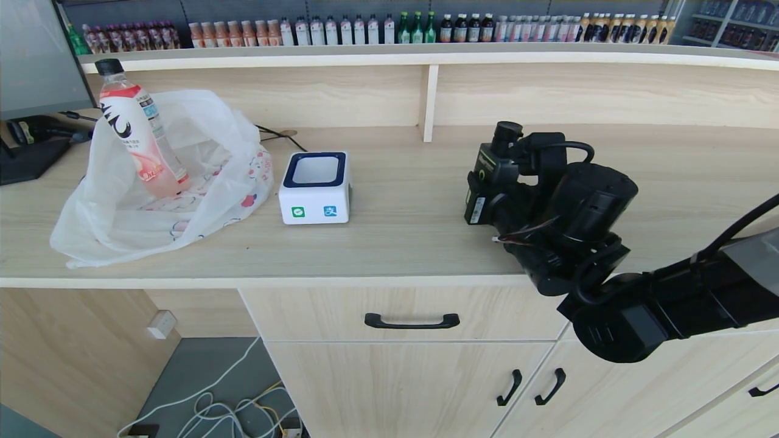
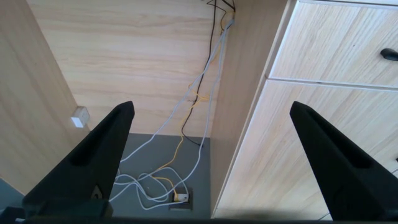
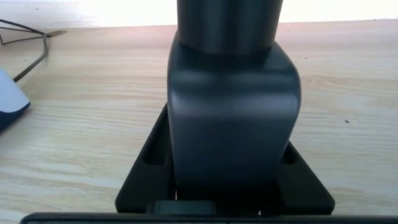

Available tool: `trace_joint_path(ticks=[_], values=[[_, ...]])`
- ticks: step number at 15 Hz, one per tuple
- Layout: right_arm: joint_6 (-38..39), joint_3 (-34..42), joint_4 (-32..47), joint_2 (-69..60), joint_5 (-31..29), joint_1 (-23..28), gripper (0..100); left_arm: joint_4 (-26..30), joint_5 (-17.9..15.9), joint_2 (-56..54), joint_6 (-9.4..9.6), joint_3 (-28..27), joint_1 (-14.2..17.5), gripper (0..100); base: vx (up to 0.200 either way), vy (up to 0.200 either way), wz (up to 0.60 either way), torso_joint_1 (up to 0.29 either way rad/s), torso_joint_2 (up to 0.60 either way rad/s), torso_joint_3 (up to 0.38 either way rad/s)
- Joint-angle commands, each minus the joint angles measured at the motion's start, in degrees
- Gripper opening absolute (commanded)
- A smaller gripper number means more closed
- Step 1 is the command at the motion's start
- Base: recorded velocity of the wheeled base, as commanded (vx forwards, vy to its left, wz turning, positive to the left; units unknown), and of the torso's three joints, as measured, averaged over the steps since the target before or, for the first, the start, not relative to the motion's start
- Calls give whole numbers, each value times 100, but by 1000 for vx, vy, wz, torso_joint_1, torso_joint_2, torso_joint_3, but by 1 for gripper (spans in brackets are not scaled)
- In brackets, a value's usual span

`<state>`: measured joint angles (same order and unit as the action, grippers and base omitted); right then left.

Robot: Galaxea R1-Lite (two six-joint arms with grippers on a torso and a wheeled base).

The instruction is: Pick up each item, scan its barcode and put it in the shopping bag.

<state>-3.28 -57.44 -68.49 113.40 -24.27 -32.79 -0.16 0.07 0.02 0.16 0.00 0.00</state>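
A white plastic shopping bag [image 1: 122,225] lies open at the left of the wooden counter [image 1: 401,243]. A pink drink bottle [image 1: 137,137] with a black cap leans inside it. Right of the bag stands a white box scanner [image 1: 315,185] with a blue-rimmed window on top. Farther right, over the counter, my right gripper [image 1: 496,198] is shut on a dark container [image 1: 490,176] with a round black cap and a small label; in the right wrist view the container [image 3: 233,112] sits between the black fingers [image 3: 146,180]. My left gripper [image 2: 208,162] hangs open beside the cabinet, over the floor.
A wooden divider [image 1: 430,100] and a raised ledge close the back of the counter, with rows of drink bottles [image 1: 377,29] behind. Black devices [image 1: 36,137] sit at the far left. Drawers with black handles [image 1: 412,320] are below; cables [image 2: 180,155] lie on the floor.
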Motion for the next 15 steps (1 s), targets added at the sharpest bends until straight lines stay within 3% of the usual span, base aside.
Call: trace_joint_path(ticks=[1,9,15], values=[[-6,5,-16,-72,1,-8,0,-2,1,-2,2,0,0,100,0,0,0,0,0,0],[-138,629,-51,-512,-16,-61,0,-2,1,-2,2,0,0,100,0,0,0,0,0,0],[-683,1139,-596,-986,-51,-359,0,-2,1,-2,2,0,0,100,0,0,0,0,0,0]])
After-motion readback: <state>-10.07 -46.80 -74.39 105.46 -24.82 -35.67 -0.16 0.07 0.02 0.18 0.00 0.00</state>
